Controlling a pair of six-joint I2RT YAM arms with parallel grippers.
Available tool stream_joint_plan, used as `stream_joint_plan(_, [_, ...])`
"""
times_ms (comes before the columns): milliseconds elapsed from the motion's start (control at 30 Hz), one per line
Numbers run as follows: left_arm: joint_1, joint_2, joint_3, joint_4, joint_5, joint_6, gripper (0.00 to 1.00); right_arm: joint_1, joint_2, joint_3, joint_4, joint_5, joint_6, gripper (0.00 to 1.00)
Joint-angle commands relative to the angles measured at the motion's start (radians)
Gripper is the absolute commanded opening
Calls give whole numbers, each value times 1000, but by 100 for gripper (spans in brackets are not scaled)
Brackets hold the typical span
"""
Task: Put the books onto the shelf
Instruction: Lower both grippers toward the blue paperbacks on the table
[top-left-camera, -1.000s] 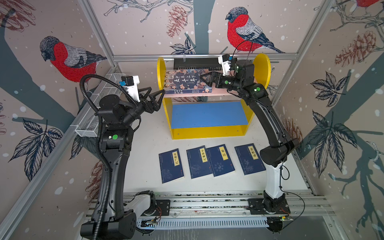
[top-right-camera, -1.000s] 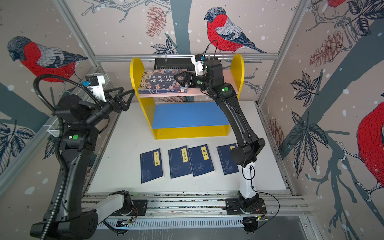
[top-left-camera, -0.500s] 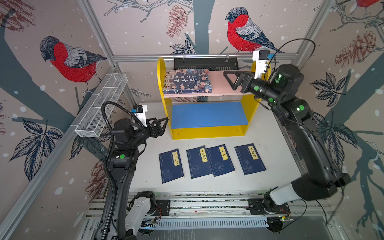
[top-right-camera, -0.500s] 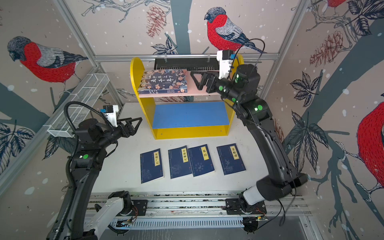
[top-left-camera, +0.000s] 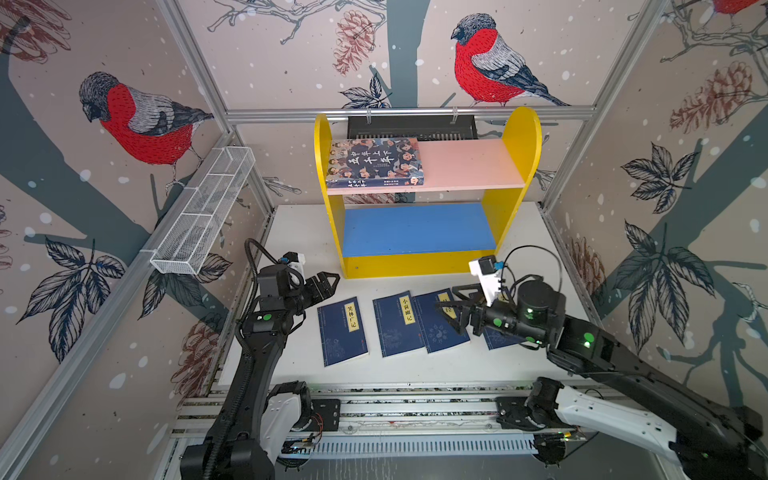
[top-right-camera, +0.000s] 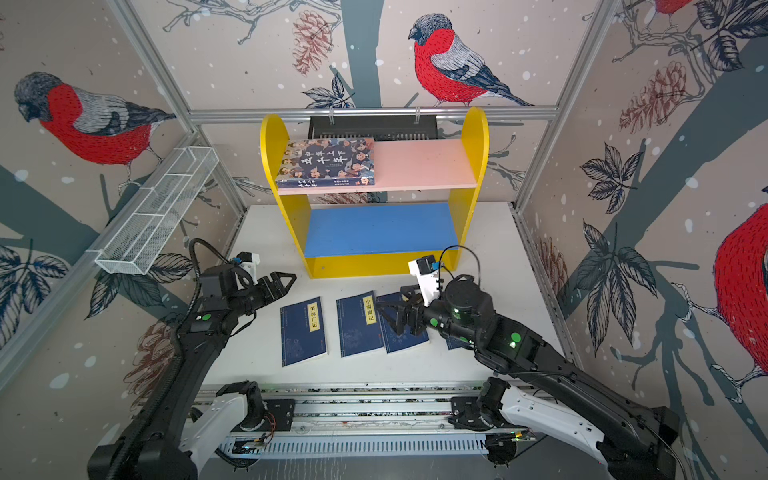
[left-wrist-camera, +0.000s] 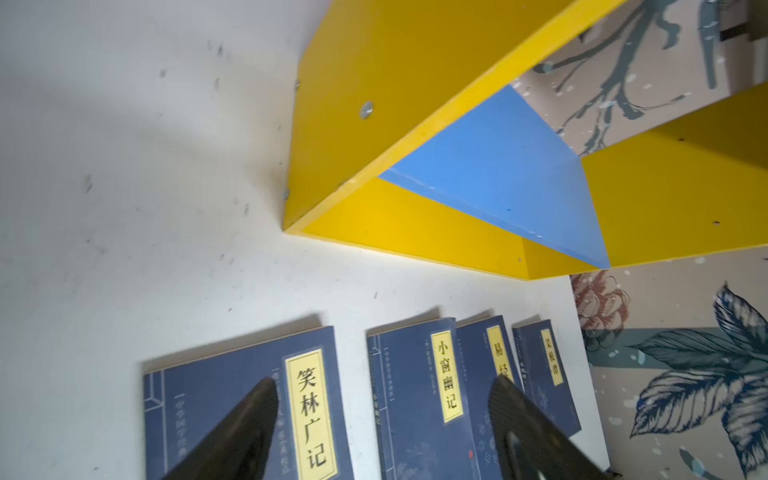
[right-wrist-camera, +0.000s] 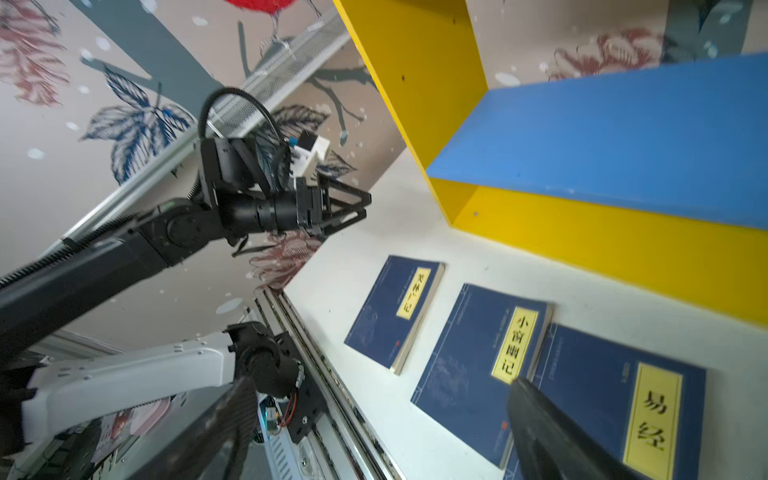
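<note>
Shelf (top-left-camera: 415, 264): two tiers, yellow sides, standing at the back of the white counter (top-left-camera: 299, 232)
- Pink board (top-left-camera: 469, 164), upper: carries the big book (top-left-camera: 376, 162) lying flat, cover up, against the left side panel; the right half is bare
- Blue board (top-left-camera: 415, 228), lower: nothing on it

Navy books, four, flat on the counter in a row in front of the shelf, yellow labels up:
- First (top-left-camera: 341, 330), leftmost, apart from the others
- Second (top-left-camera: 397, 322), its right edge meeting the third and seeming to lap over it
- Third (top-left-camera: 436, 328), partly under the right claw
- Fourth (left-wrist-camera: 544, 370), rightmost, mostly hidden by the right arm in both top views

Left claw (top-left-camera: 330, 284): jaws wide, holding nothing; well above the counter, just left of the first book, pointing toward the shelf's front left corner

Right claw (top-left-camera: 446, 301): jaws wide, nothing between them; above the third book near its seam with the second. Whether a finger (right-wrist-camera: 552, 428) touches the cover cannot be told

Basket (top-left-camera: 203, 212): white wire mesh, hung on the left wall rail

Tray (top-left-camera: 411, 126): black, vented, on the back rail behind the shelf top
</note>
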Motion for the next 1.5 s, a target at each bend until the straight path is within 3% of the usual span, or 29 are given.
stream_joint_plan(0, [12, 14, -49, 0, -74, -30, 79, 21, 47, -93, 178, 3, 100, 92])
stream_joint_plan(167, [27, 26, -135, -9, -170, -93, 76, 22, 169, -166, 321, -59, 171, 92])
stream_joint_plan(267, [32, 71, -133, -7, -164, -88, 75, 21, 249, -161, 377, -95, 185, 94])
stream_joint_plan(500, [33, 180, -128, -8, -197, -45, 71, -10, 549, -29, 368, -198, 172, 93])
stream_joint_plan(667, [33, 238, -114, -34, -236, -21, 68, -16, 742, 24, 481, -327, 198, 87])
stream_joint_plan(933, [29, 321, -117, -27, -201, -12, 68, -11, 945, 146, 509, -414, 197, 82])
stream_joint_plan(1200, [-47, 322, -132, 20, -116, 1, 62, -41, 1136, 302, 388, -454, 175, 80])
stream_joint_plan(1467, [-58, 322, -144, 58, -39, -1, 56, -70, 1218, 344, 414, -507, 192, 76])
